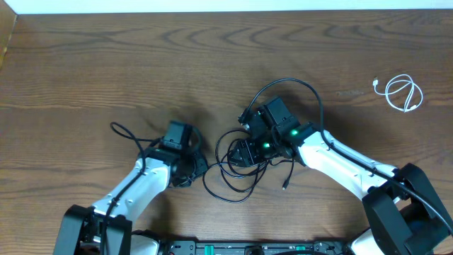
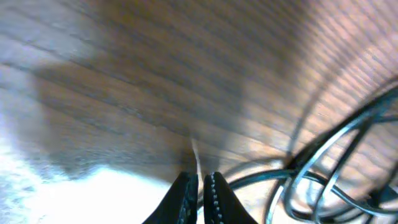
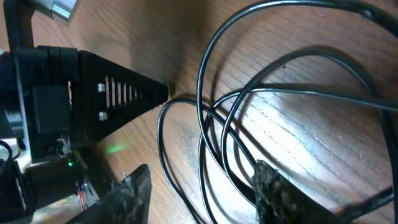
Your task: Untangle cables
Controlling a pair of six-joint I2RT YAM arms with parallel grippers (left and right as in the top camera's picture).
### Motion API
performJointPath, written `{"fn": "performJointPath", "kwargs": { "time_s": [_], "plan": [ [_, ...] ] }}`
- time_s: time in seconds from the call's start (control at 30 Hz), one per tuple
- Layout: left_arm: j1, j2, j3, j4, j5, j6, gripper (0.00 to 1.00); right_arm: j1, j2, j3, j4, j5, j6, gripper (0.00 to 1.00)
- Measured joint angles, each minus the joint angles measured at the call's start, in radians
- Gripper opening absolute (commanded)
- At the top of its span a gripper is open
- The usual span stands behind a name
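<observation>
Two black cables (image 1: 237, 166) lie tangled mid-table, a plug end (image 1: 285, 185) lying in front. In the right wrist view my right gripper (image 3: 202, 190) stands open, with several strands of black cable (image 3: 217, 124) running between its fingers. It sits over the tangle (image 1: 242, 152). My left gripper (image 2: 199, 186) is shut just left of the tangle (image 1: 190, 168), no cable visible between its tips; black loops (image 2: 323, 168) lie to its right. The white cable (image 1: 403, 92) lies coiled alone at the far right.
One black strand (image 1: 127, 133) trails out to the left of the left wrist. A black slotted wedge-shaped robot part (image 3: 106, 93) points toward the cables in the right wrist view. The far table edge (image 1: 226, 10) runs along the top.
</observation>
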Motion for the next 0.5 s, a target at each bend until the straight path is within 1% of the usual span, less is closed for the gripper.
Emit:
{"fn": "performJointPath", "kwargs": {
  "time_s": [0.03, 0.07, 0.17, 0.33, 0.5],
  "plan": [
    [0.009, 0.001, 0.0, 0.013, 0.017, 0.009, 0.24, 0.0, 0.003, 0.0, 0.005, -0.001, 0.0, 0.49],
    [0.016, 0.002, 0.002, 0.032, 0.029, 0.019, 0.28, 0.0, 0.01, 0.0, 0.017, -0.001, 0.0, 0.49],
    [0.018, 0.003, 0.007, 0.097, 0.057, 0.028, 0.34, 0.0, 0.037, 0.0, 0.058, -0.001, 0.003, 0.48],
    [0.018, 0.003, 0.01, 0.188, 0.077, 0.031, 0.38, -0.005, 0.083, 0.0, 0.099, 0.002, 0.03, 0.46],
    [0.018, 0.003, 0.011, 0.206, 0.078, 0.031, 0.38, -0.024, 0.096, 0.0, 0.117, 0.003, 0.039, 0.47]
  ]
}}
